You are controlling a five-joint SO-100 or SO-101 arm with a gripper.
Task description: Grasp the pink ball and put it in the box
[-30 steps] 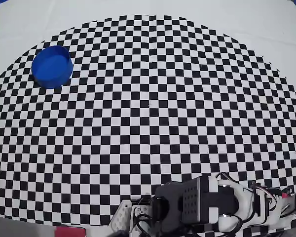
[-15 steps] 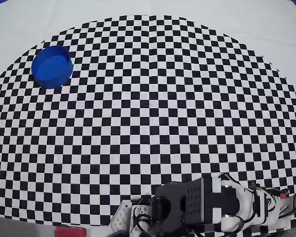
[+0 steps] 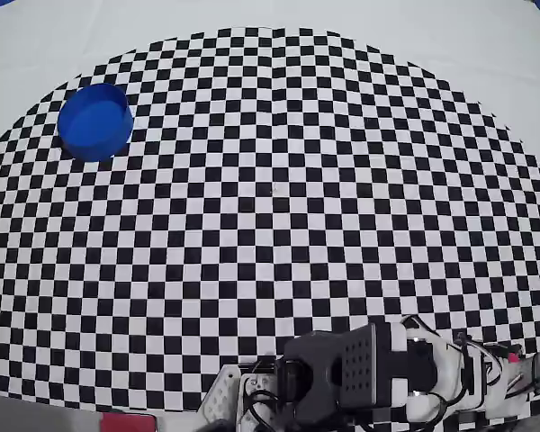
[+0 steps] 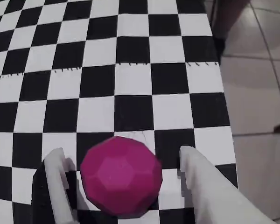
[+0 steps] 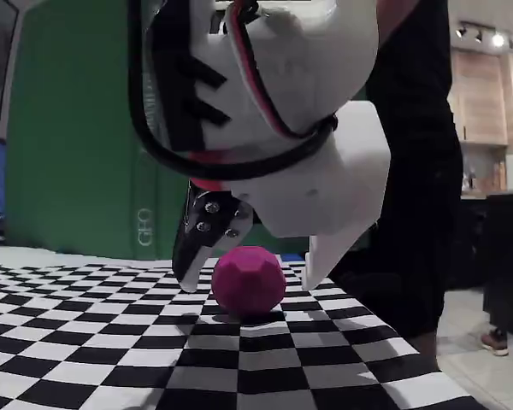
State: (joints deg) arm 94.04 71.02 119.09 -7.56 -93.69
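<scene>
the gripper [image 5: 244, 280] stands open astride the pink ball [image 4: 121, 176] on the table [image 3: 279, 207], gripping nothing (the ball sits between its fingers), so grasp, carry and drop into the distant box [image 3: 94, 121] all remain.

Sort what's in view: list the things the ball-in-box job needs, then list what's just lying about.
Needed for the job:
- pink ball, on the checkered mat between the open fingers
- box, the round blue container, far across the mat
- gripper

Just lying about:
- flat pink-red object, at the overhead view's bottom edge
- checkered mat, merely the work surface
</scene>
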